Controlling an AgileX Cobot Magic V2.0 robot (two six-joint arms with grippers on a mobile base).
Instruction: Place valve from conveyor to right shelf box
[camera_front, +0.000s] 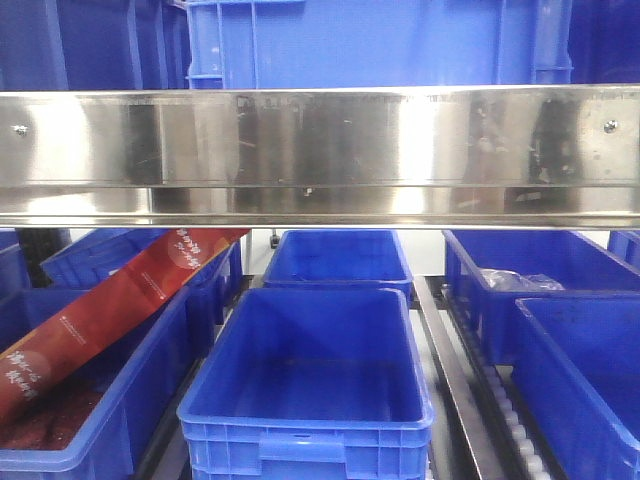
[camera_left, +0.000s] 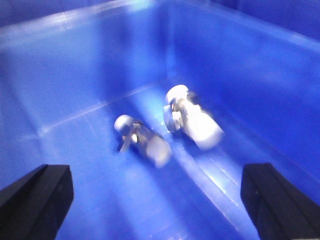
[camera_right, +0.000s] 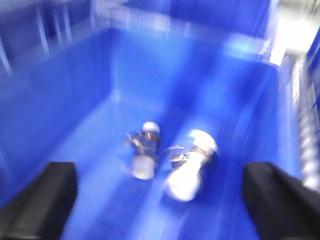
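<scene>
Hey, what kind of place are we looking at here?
Probably a warehouse or factory parts store: rows of blue plastic bins on roller racks beneath a steel shelf rail, with metal valves in one bin.

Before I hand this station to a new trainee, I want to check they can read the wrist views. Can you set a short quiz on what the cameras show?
1. True or false: both valves, the larger valve and the smaller valve, lie on the floor of a blue box.
2. In the left wrist view, the left gripper is: A) shut on a valve, B) open with nothing between its fingers, C) out of view.
3. Fill in: in the right wrist view, the right gripper is ____.

Key: 1 true; 2 B; 3 open
</scene>
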